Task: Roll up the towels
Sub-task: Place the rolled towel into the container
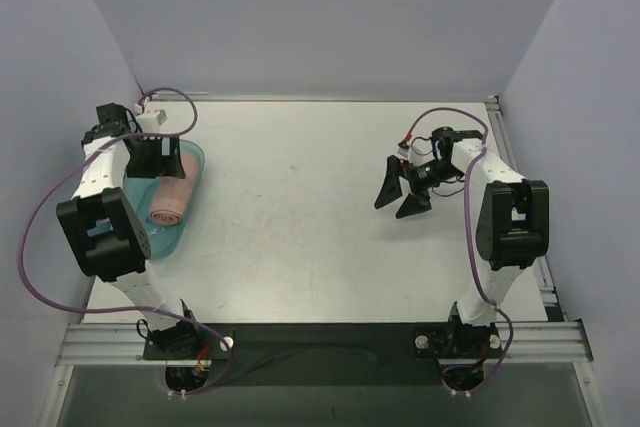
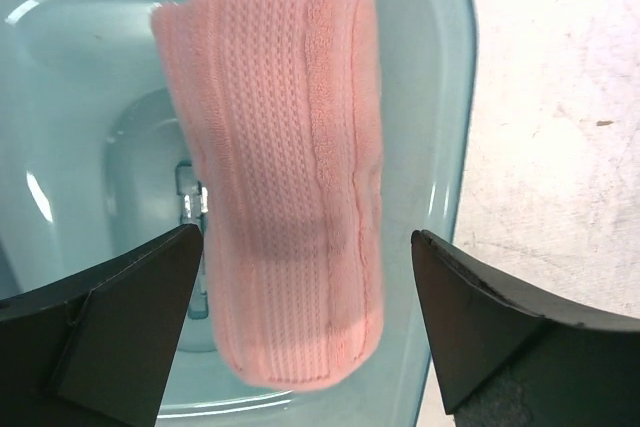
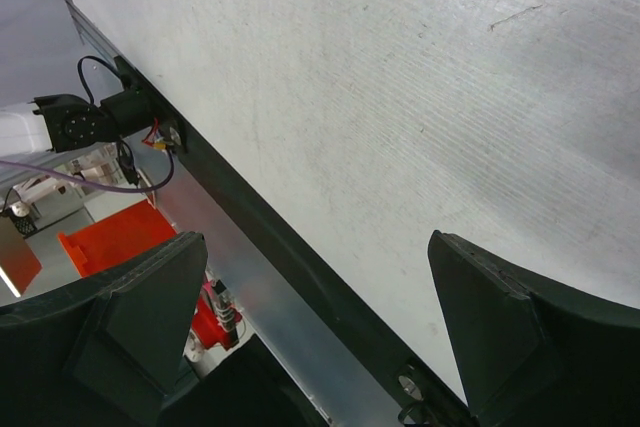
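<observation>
The left gripper [image 2: 305,247] stood open directly above the rolled salmon-pink towel [image 2: 275,167] in the teal tray [image 2: 445,97], the roll's axis crossing its closing line. The right gripper [image 1: 392,209] was open, well apart.

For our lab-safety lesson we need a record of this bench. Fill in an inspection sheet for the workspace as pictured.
Surface: white table, faint scuffs and scratches.
Job's things: pink towel, rolled, lying in the teal tray at the table's left.
Clutter: nothing seen.
Grippers: left gripper open, one finger either side of the towel, not gripping; right gripper open over bare table, holding nothing.
Cables: purple cables loop along each arm.
Surroundings: plain pale walls on three sides; metal rail at the near edge.
</observation>
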`<action>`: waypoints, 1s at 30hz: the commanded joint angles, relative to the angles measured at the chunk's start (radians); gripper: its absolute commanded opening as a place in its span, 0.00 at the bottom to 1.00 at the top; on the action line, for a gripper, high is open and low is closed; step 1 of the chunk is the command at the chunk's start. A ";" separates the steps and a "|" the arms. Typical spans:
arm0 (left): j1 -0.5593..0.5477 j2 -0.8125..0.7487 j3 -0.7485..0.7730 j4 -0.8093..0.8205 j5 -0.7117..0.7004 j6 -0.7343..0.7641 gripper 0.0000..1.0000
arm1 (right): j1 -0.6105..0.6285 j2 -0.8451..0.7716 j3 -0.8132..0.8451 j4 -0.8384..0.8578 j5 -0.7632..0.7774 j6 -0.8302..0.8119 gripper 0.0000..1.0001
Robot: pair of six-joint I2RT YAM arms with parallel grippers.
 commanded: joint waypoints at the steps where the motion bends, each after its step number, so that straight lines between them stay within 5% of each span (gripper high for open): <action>1: 0.005 -0.112 0.077 -0.015 0.012 0.037 0.97 | 0.005 -0.043 0.025 -0.055 -0.015 -0.014 1.00; 6: -0.024 -0.183 0.149 -0.040 -0.006 0.065 0.97 | -0.009 -0.060 0.045 -0.059 -0.005 -0.020 1.00; 16: -0.405 -0.302 0.183 -0.080 -0.143 0.023 0.97 | -0.108 -0.163 0.135 -0.096 0.080 -0.060 1.00; 24: -0.644 -0.371 -0.032 0.024 -0.189 -0.061 0.97 | -0.217 -0.314 0.039 -0.098 0.162 -0.109 1.00; 30: -0.649 -0.437 -0.176 0.047 -0.148 -0.077 0.97 | -0.265 -0.432 -0.084 -0.098 0.194 -0.159 1.00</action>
